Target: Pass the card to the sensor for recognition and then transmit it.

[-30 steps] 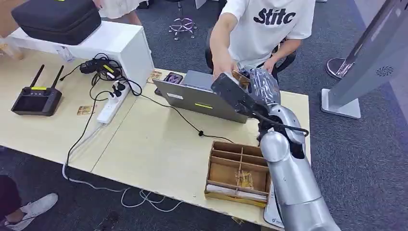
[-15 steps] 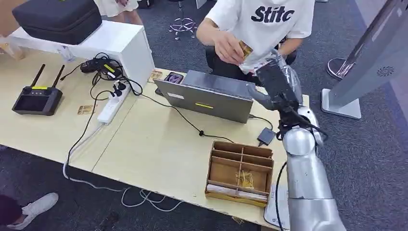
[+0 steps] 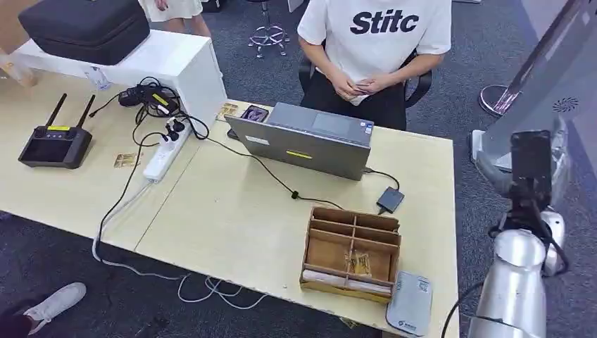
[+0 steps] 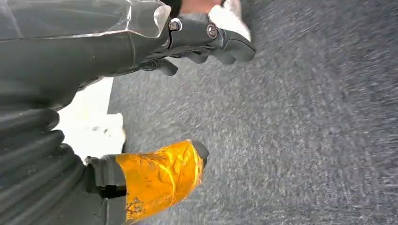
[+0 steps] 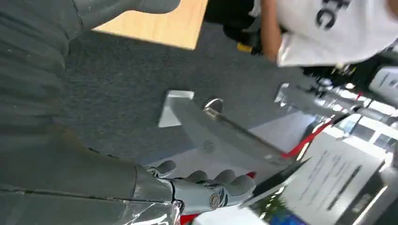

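Note:
My right hand (image 3: 531, 160) is raised beyond the table's right edge, over the carpet and in front of a grey kiosk. In the right wrist view its fingers (image 5: 206, 183) are stretched out with nothing in them. The left hand (image 4: 187, 42) hangs over the carpet, its fingers loosely curled and apart from the orange-taped thumb (image 4: 159, 176), and it holds nothing. A seated person in a white shirt (image 3: 380, 28) keeps both hands (image 3: 360, 85) together at the lap around something small. The grey flat sensor (image 3: 410, 304) lies at the table's near right corner.
A wooden divided box (image 3: 352, 253) with a gold card (image 3: 358, 263) in it stands beside the sensor. A grey laptop (image 3: 306, 141) with a cabled adapter (image 3: 389, 200), a power strip (image 3: 163, 155) and a black remote (image 3: 55, 144) lie on the table (image 3: 232, 211). The grey kiosk (image 3: 542, 91) stands at the right.
My right arm has swung from above the laptop out past the table's right edge. The person took the card from near my hand and drew both hands back to the lap.

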Action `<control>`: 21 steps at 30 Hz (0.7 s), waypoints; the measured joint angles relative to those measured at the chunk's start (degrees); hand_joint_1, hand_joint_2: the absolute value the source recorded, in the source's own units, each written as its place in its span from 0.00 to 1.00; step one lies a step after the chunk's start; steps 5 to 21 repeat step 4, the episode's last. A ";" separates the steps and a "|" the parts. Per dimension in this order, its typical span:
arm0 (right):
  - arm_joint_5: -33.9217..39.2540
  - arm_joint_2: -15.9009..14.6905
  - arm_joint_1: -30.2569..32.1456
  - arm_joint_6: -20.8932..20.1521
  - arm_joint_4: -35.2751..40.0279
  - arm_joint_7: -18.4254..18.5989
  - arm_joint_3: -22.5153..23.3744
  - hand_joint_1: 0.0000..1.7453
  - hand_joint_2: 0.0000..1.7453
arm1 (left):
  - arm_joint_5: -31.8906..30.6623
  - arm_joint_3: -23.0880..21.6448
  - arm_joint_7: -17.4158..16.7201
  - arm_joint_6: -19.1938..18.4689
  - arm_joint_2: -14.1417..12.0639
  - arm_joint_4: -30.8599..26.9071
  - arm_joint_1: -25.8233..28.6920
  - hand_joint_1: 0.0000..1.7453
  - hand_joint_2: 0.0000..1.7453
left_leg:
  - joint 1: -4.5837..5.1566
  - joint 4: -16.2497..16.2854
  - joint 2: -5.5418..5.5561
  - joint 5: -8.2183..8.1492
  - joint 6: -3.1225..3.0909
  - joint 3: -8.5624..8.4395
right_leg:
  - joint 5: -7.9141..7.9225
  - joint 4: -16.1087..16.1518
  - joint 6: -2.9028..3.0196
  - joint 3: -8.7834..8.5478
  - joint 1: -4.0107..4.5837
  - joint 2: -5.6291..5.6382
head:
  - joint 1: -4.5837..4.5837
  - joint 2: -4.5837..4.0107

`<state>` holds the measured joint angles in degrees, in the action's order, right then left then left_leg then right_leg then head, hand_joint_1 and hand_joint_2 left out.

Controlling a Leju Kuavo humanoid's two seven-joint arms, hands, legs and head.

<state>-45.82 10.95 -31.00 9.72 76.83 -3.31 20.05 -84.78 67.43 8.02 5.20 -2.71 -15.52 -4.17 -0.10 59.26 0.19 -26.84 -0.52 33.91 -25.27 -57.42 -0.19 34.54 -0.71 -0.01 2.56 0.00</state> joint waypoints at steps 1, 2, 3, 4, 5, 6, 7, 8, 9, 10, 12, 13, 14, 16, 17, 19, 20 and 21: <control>1.66 -0.73 1.38 0.24 0.07 -1.29 2.08 0.00 1.00 | -0.27 -0.09 0.80 0.16 0.00 0.00 0.30 0.00 1.00 | 0.00 0.00 0.04 -0.01 -0.01 0.02 | 0.00 0.01 0.00 -0.02 0.00 -0.05 | 0.00 0.00; 3.41 -1.25 2.85 0.44 0.11 -2.62 4.09 0.00 1.00 | -0.60 -0.29 1.41 0.31 0.00 0.00 0.59 0.00 1.00 | 0.00 0.00 0.05 -0.02 -0.03 0.02 | -0.02 0.04 -0.02 -0.02 0.00 -0.06 | 0.00 0.00; 5.70 -1.93 4.62 0.70 0.11 -4.28 6.60 0.00 1.00 | -0.81 -0.46 2.00 0.66 0.02 0.00 0.98 0.00 1.00 | 0.01 0.00 0.06 -0.05 -0.08 0.03 | -0.05 0.06 -0.08 -0.03 -0.01 -0.07 | 0.00 0.00; 7.98 -2.54 6.17 0.81 0.09 -5.90 9.24 0.00 1.00 | -0.96 -0.55 2.43 1.14 0.09 0.00 1.30 0.00 1.00 | 0.01 0.00 0.07 -0.13 -0.18 0.03 | -0.06 0.06 -0.09 -0.05 -0.01 -0.07 | 0.00 0.00; 7.98 -2.54 6.17 0.81 0.09 -5.90 9.24 0.00 1.00 | -0.96 -0.55 2.43 1.14 0.09 0.00 1.30 0.00 1.00 | 0.01 0.00 0.07 -0.13 -0.18 0.03 | -0.06 0.06 -0.09 -0.05 -0.01 -0.07 | 0.00 0.00; 7.98 -2.54 6.17 0.81 0.09 -5.90 9.24 0.00 1.00 | -0.96 -0.55 2.43 1.14 0.09 0.00 1.30 0.00 1.00 | 0.01 0.00 0.07 -0.13 -0.18 0.03 | -0.06 0.06 -0.09 -0.05 -0.01 -0.07 | 0.00 0.00; 7.98 -2.54 6.17 0.81 0.09 -5.90 9.24 0.00 1.00 | -0.96 -0.55 2.43 1.14 0.09 0.00 1.30 0.00 1.00 | 0.01 0.00 0.07 -0.13 -0.18 0.03 | -0.06 0.06 -0.09 -0.05 -0.01 -0.07 | 0.00 0.00; 7.98 -2.54 6.17 0.81 0.09 -5.90 9.24 0.00 1.00 | -0.96 -0.55 2.43 1.14 0.09 0.00 1.30 0.00 1.00 | 0.01 0.00 0.07 -0.13 -0.18 0.03 | -0.06 0.06 -0.09 -0.05 -0.01 -0.07 | 0.00 0.00; 7.98 -2.54 6.17 0.81 0.09 -5.90 9.24 0.00 1.00 | -0.96 -0.55 2.43 1.14 0.09 0.00 1.30 0.00 1.00 | 0.01 0.00 0.07 -0.13 -0.18 0.03 | -0.06 0.06 -0.09 -0.05 -0.01 -0.07 | 0.00 0.00; 7.98 -2.54 6.17 0.81 0.09 -5.90 9.24 0.00 1.00 | -0.96 -0.55 2.43 1.14 0.09 0.00 1.30 0.00 1.00 | 0.01 0.00 0.07 -0.13 -0.18 0.03 | -0.06 0.06 -0.09 -0.05 -0.01 -0.07 | 0.00 0.00; 7.98 -2.54 6.17 0.81 0.09 -5.90 9.24 0.00 1.00 | -0.96 -0.55 2.43 1.14 0.09 0.00 1.30 0.00 1.00 | 0.01 0.00 0.07 -0.13 -0.18 0.03 | -0.06 0.06 -0.09 -0.05 -0.01 -0.07 | 0.00 0.00; 7.98 -2.54 6.17 0.81 0.09 -5.90 9.24 0.00 1.00 | -0.96 -0.55 2.43 1.14 0.09 0.00 1.30 0.00 1.00 | 0.01 0.00 0.07 -0.13 -0.18 0.03 | -0.06 0.06 -0.09 -0.05 -0.01 -0.07 | 0.00 0.00; 7.98 -2.54 6.17 0.81 0.09 -5.90 9.24 0.00 1.00 | -0.96 -0.55 2.43 1.14 0.09 0.00 1.30 0.00 1.00 | 0.01 0.00 0.07 -0.13 -0.18 0.03 | -0.06 0.06 -0.09 -0.05 -0.01 -0.07 | 0.00 0.00; 7.98 -2.54 6.17 0.81 0.09 -5.90 9.24 0.00 1.00 | -0.96 -0.55 2.43 1.14 0.09 0.00 1.30 0.00 1.00 | 0.01 0.00 0.07 -0.13 -0.18 0.03 | -0.06 0.06 -0.09 -0.05 -0.01 -0.07 | 0.00 0.00; 7.98 -2.54 6.17 0.81 0.09 -5.90 9.24 0.00 1.00 | -0.96 -0.55 2.43 1.14 0.09 0.00 1.30 0.00 1.00 | 0.01 0.00 0.07 -0.13 -0.18 0.03 | -0.06 0.06 -0.09 -0.05 -0.01 -0.07 | 0.00 0.00; 7.98 -2.54 6.17 0.81 0.09 -5.90 9.24 0.00 1.00 | -0.96 -0.55 2.43 1.14 0.09 0.00 1.30 0.00 1.00 | 0.01 0.00 0.07 -0.13 -0.18 0.03 | -0.06 0.06 -0.09 -0.05 -0.01 -0.07 | 0.00 0.00; 7.98 -2.54 6.17 0.81 0.09 -5.90 9.24 0.00 1.00 | -0.96 -0.55 2.43 1.14 0.09 0.00 1.30 0.00 1.00 | 0.01 0.00 0.07 -0.13 -0.18 0.03 | -0.06 0.06 -0.09 -0.05 -0.01 -0.07 | 0.00 0.00; 7.98 -2.54 6.17 0.81 0.09 -5.90 9.24 0.00 1.00 | -0.96 -0.55 2.43 1.14 0.09 0.00 1.30 0.00 1.00 | 0.01 0.00 0.07 -0.13 -0.18 0.03 | -0.06 0.06 -0.09 -0.05 -0.01 -0.07 | 0.00 0.00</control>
